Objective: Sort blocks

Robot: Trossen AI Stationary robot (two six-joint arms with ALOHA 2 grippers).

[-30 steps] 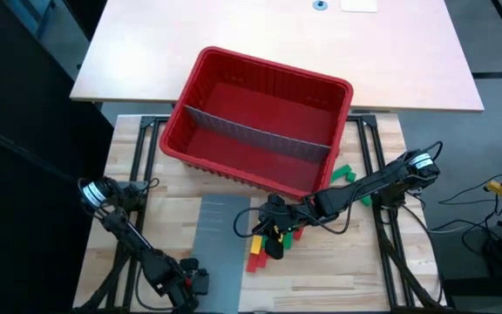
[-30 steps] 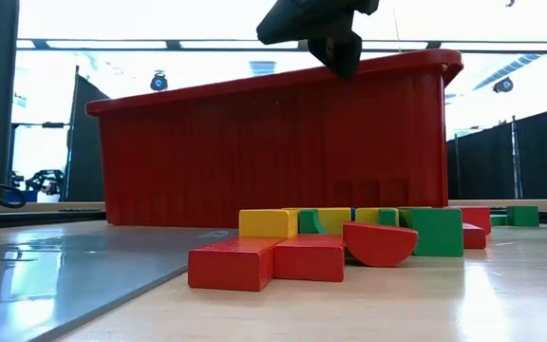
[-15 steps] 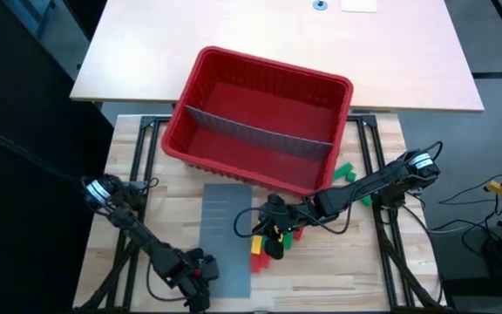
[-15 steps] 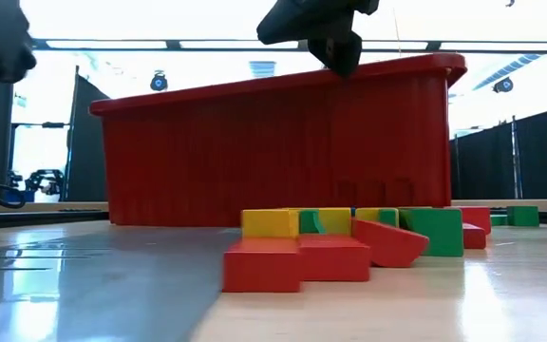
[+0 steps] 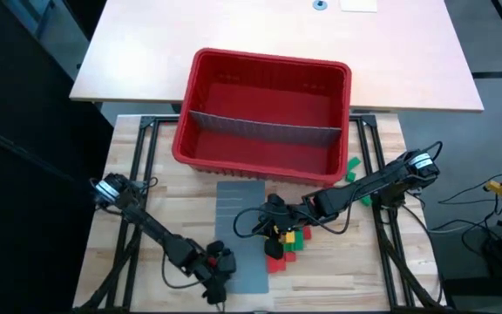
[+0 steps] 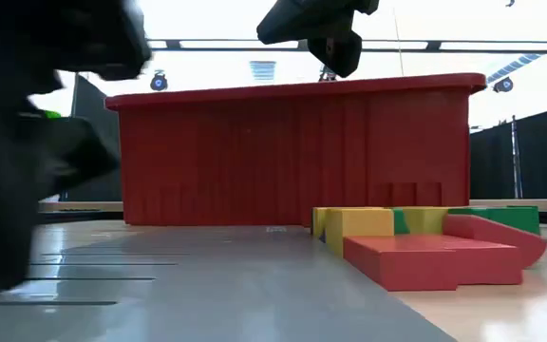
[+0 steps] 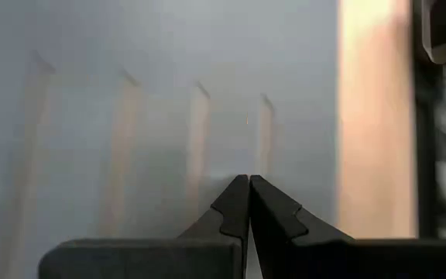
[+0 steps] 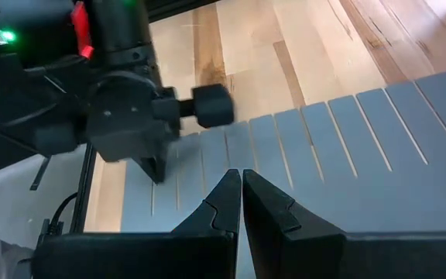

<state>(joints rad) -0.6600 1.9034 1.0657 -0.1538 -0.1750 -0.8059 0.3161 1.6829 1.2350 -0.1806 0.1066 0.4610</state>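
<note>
Tabletop (image 5: 338,279): blocks (image 5: 284,247) under right end effector (image 5: 273,228).

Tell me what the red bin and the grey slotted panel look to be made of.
Red bin: likely moulded plastic, judging by its ribbed walls and even, slightly glossy red. Grey slotted panel: smooth, semi-glossy sheet, since it mirrors light in the low view; plastic or painted metal, which one is unclear.

A red bin (image 5: 264,118) sits across the far edge of the wooden table (image 5: 347,270), split lengthwise by a grey divider (image 5: 264,131). A flat grey slotted panel (image 5: 238,235) lies on the wood just before the bin. Beyond stands a pale tabletop (image 5: 268,35).
</note>
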